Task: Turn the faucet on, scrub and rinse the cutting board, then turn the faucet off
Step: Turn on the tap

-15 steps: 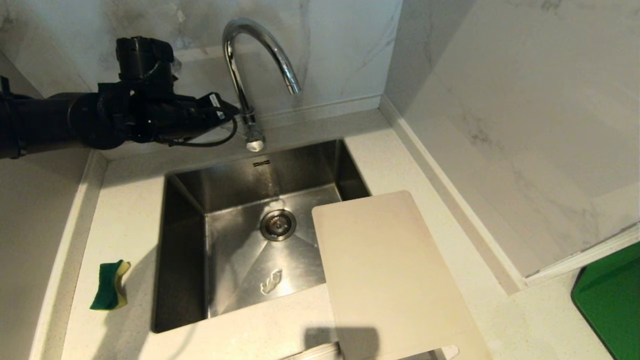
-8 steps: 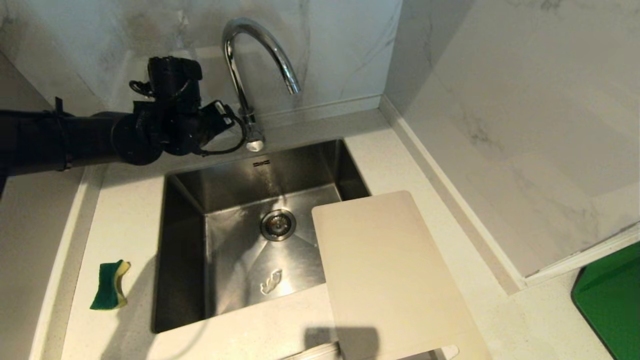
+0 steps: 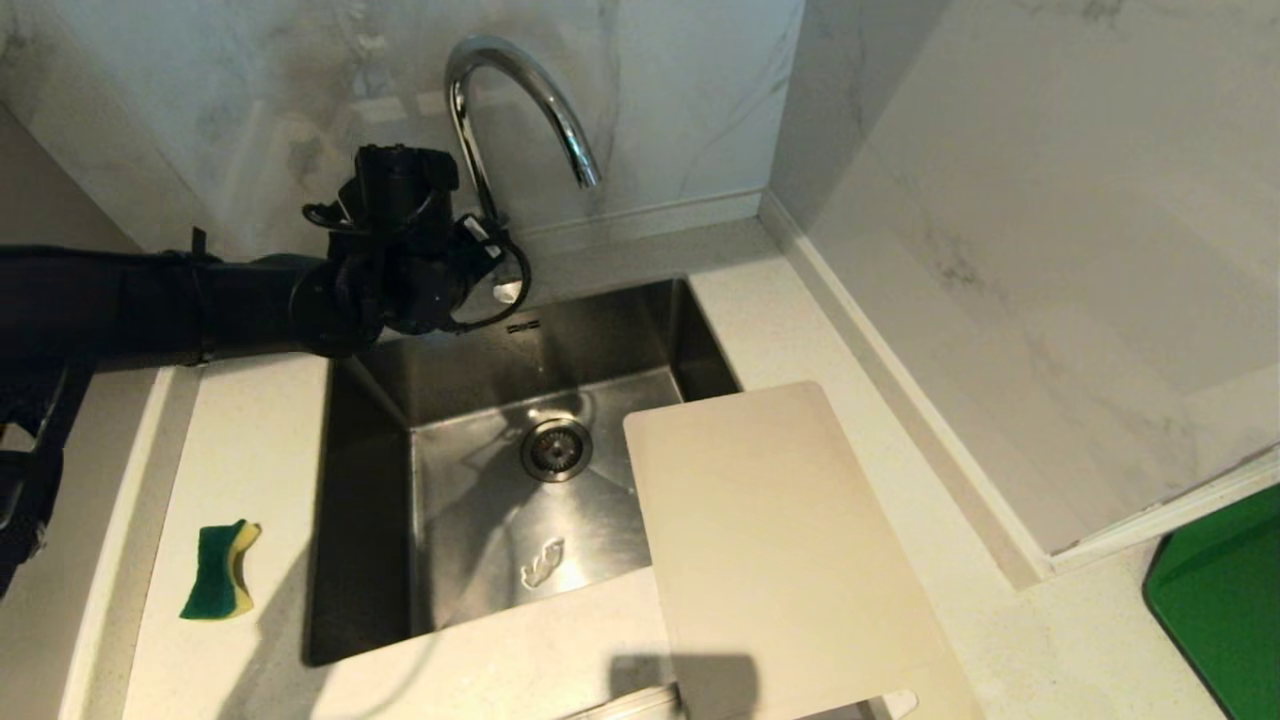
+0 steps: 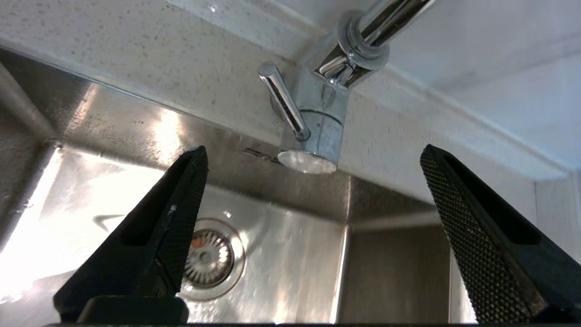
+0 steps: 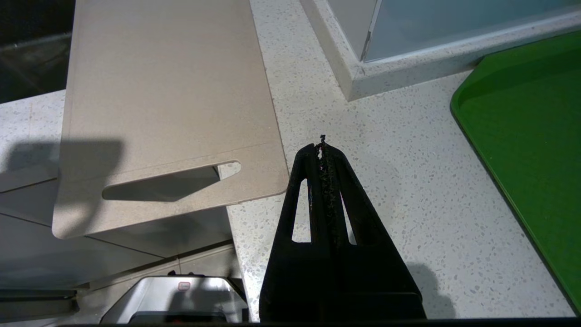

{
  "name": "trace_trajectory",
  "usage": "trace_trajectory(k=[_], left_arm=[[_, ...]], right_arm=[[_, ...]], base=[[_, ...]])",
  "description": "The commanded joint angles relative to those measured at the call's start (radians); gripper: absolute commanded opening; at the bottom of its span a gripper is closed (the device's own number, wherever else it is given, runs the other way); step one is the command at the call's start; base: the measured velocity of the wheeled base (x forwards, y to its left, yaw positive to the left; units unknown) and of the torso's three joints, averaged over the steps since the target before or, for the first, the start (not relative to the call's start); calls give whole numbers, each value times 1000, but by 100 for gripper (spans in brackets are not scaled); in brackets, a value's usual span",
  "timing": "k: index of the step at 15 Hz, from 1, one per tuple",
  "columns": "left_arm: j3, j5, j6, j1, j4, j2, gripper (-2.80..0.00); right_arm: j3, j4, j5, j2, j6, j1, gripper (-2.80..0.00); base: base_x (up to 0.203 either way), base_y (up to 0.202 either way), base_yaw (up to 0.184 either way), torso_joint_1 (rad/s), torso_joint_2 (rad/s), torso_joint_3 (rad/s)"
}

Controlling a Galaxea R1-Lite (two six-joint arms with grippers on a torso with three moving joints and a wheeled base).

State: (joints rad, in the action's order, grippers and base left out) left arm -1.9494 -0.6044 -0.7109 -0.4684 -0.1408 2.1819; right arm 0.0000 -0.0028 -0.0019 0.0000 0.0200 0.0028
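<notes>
Now: open gripper at the tap base

The faucet (image 3: 520,110) stands behind the sink (image 3: 380,520), its lever (image 4: 283,100) untouched. The left gripper (image 4: 313,159) hovers just before the base with fingers spread wide. The cutting board (image 3: 780,550) lies on the speckled counter (image 3: 260,440), one corner over the basin. The right gripper (image 5: 323,144) rests closed beside the board's slot. A sponge (image 3: 220,570) lies left; marble walls surround.

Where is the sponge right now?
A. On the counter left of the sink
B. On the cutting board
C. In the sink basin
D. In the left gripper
A: the sponge lies alone on the counter left of the sink, clear of the cutting board.
</notes>
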Motion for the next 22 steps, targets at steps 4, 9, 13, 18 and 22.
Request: trace_trajectory(k=[4,9,13,18,22], left_arm=[[-2,-77,-1,8,-65,47,0],[-5,-95,34,26,-125,96,0],[-10,-119,136,47,-248,152,0],[-13,-117,151,63,-273,177,0],[-13,-126,236,95,-369,194,0]], right_arm=[[0,0,0,0,0,0,-280],[0,0,0,0,0,0,-280],[0,0,0,0,0,0,-280],[0,0,0,0,0,0,-280],[0,0,0,0,0,0,-280]], base=[[0,0,0,0,0,0],[0,0,0,0,0,0],[0,0,0,0,0,0],[0,0,0,0,0,0],[0,0,0,0,0,0]])
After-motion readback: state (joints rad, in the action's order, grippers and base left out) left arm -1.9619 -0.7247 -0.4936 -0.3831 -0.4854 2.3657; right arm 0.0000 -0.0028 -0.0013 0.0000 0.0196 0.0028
